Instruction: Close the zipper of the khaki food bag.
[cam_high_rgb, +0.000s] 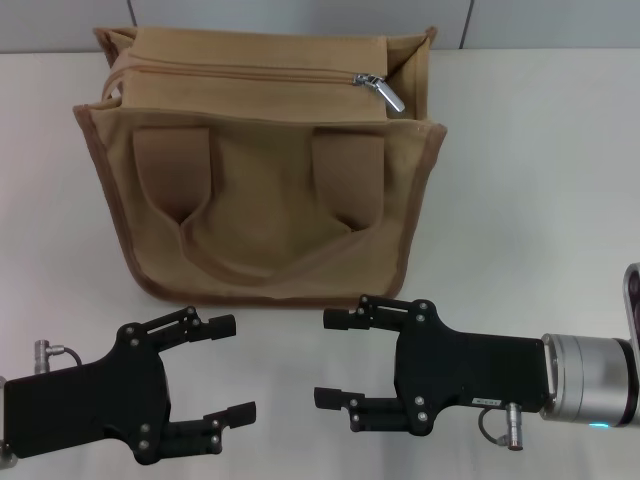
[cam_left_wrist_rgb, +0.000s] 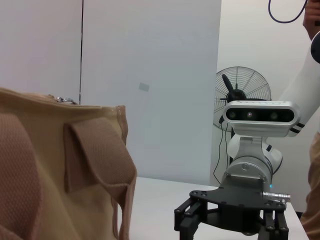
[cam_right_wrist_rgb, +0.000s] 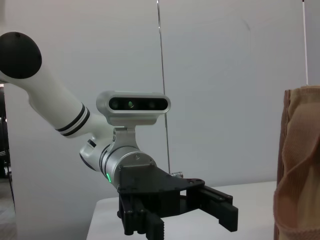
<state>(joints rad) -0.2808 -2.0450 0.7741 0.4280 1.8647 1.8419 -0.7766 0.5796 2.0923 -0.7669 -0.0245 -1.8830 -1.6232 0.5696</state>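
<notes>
On the white table, far side: the khaki food bag (cam_high_rgb: 260, 170) stands upright, its strap handle hanging in a loop down the near face.
Zipper: the zipper (cam_high_rgb: 240, 73) runs left to right along the bag's top; its silver slider and pull tab (cam_high_rgb: 380, 88) sit near the right end, with a short open stretch beyond them.
Writing: a small pale label (cam_high_rgb: 487, 401) on the right gripper's black body carries print too small to read; no brand shows on the bag.
Left gripper: the left gripper (cam_high_rgb: 230, 368) rests low at the near left, in front of the bag, fingers (cam_high_rgb: 215, 325) spread wide, holding and touching nothing.
Right gripper: the right gripper (cam_high_rgb: 332, 358) lies at the near right, pointing left toward the other, fingers (cam_high_rgb: 345, 319) wide apart and empty, close to the bag's lower edge.
Background: a standing fan (cam_left_wrist_rgb: 243, 95) shows by the wall in the left wrist view.
</notes>
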